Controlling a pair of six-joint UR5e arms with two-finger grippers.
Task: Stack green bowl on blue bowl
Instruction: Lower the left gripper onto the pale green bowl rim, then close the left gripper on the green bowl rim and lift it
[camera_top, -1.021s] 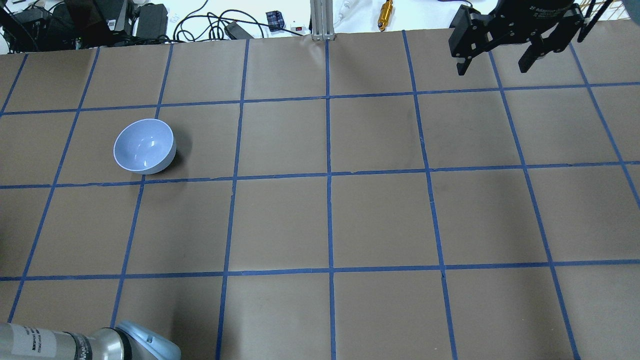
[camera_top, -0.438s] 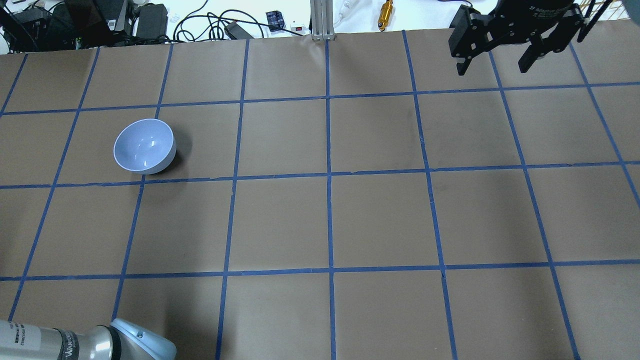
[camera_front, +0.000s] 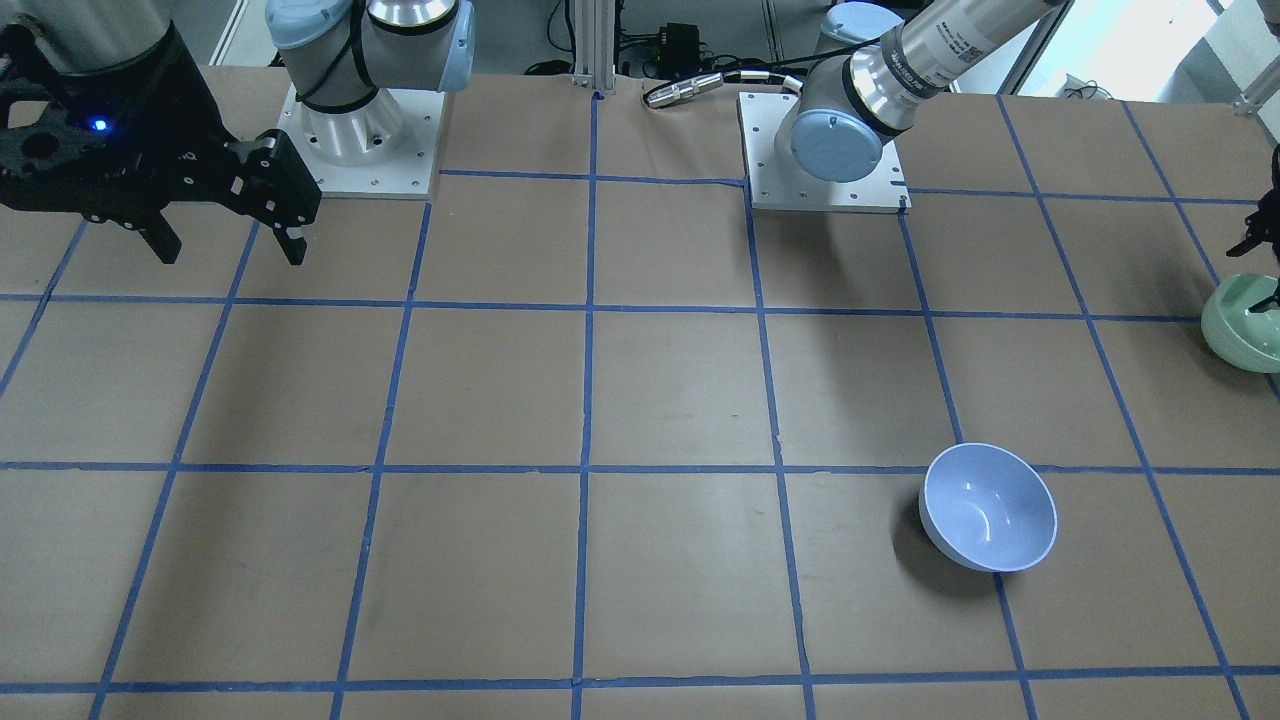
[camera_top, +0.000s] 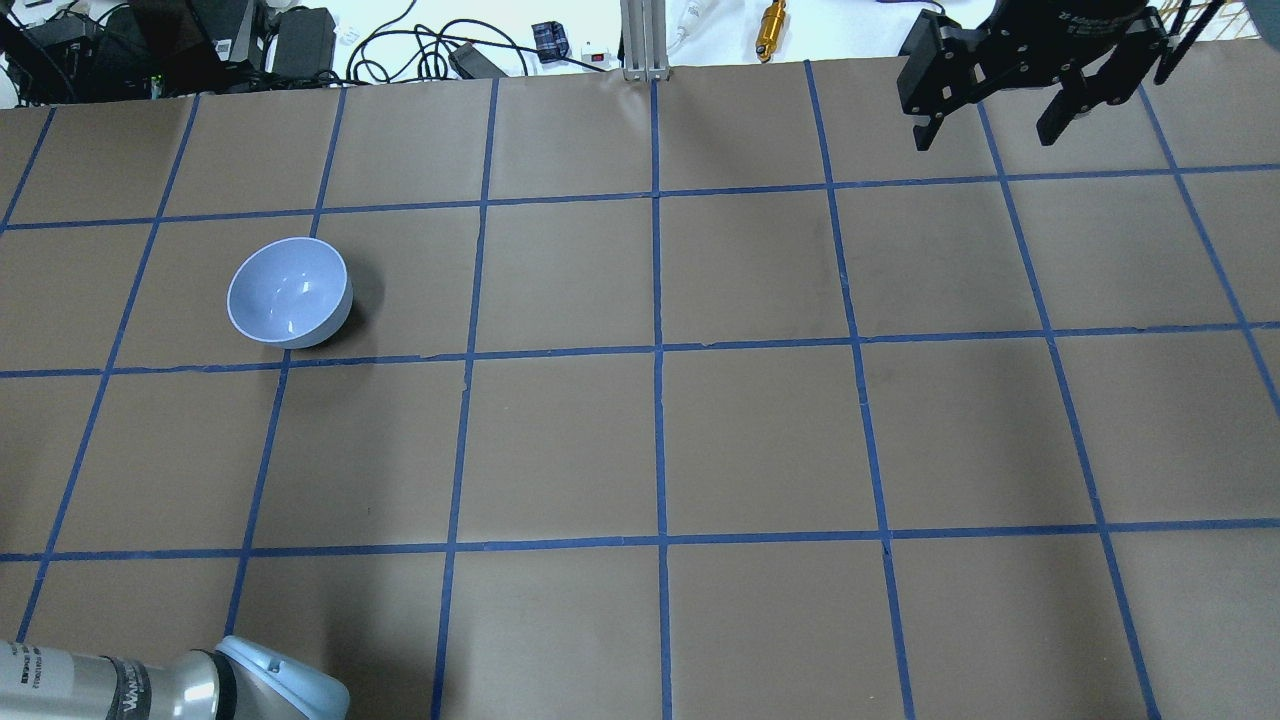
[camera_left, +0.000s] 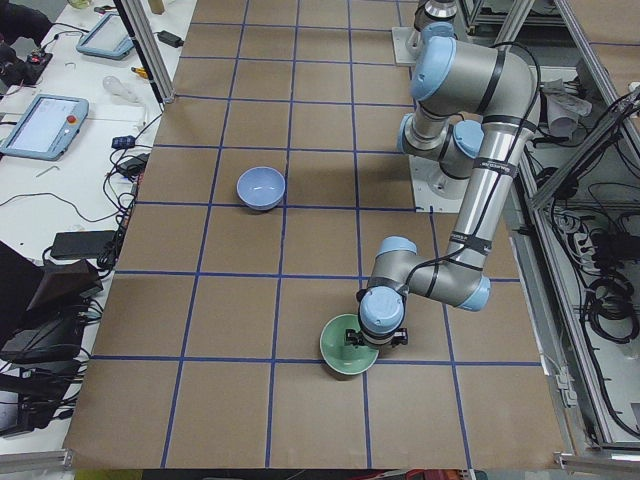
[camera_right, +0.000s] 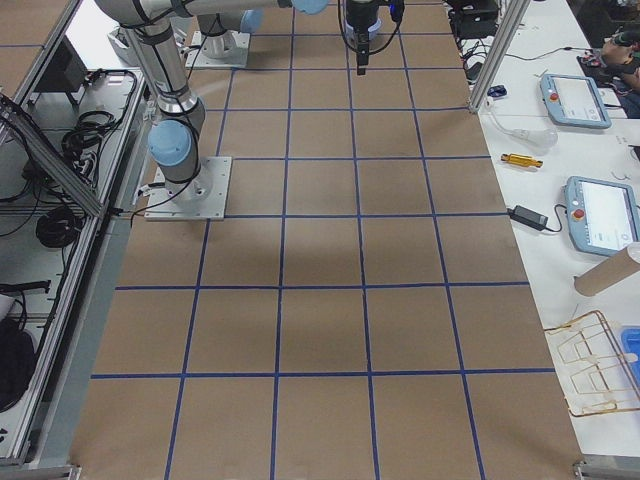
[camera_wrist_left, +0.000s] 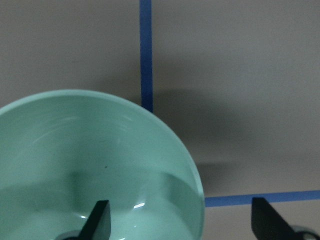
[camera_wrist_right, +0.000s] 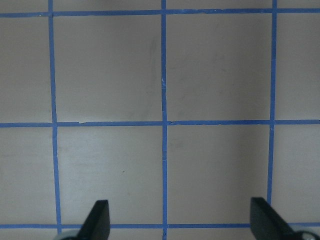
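The green bowl (camera_wrist_left: 100, 165) stands upright near the table's left end; it also shows in the front view (camera_front: 1245, 335) and the left side view (camera_left: 350, 352). My left gripper (camera_wrist_left: 182, 222) is open and low over the bowl's rim, with one finger (camera_wrist_left: 100, 220) inside the bowl and the other (camera_wrist_left: 265, 220) outside it. The blue bowl (camera_top: 289, 292) stands upright and empty on the left half of the table, apart from the green bowl (camera_front: 988, 520). My right gripper (camera_top: 990, 135) is open and empty, held high over the far right of the table.
Blue tape lines grid the brown table. Both arm bases sit on white plates (camera_front: 825, 185) at the robot's edge. Cables, power bricks and a yellow tool (camera_top: 770, 25) lie beyond the far edge. Tablets (camera_left: 40, 125) lie on a side table.
The left arm's elbow at the overhead view's bottom left has shifted slightly left. The blue bowl and the right gripper have not moved.
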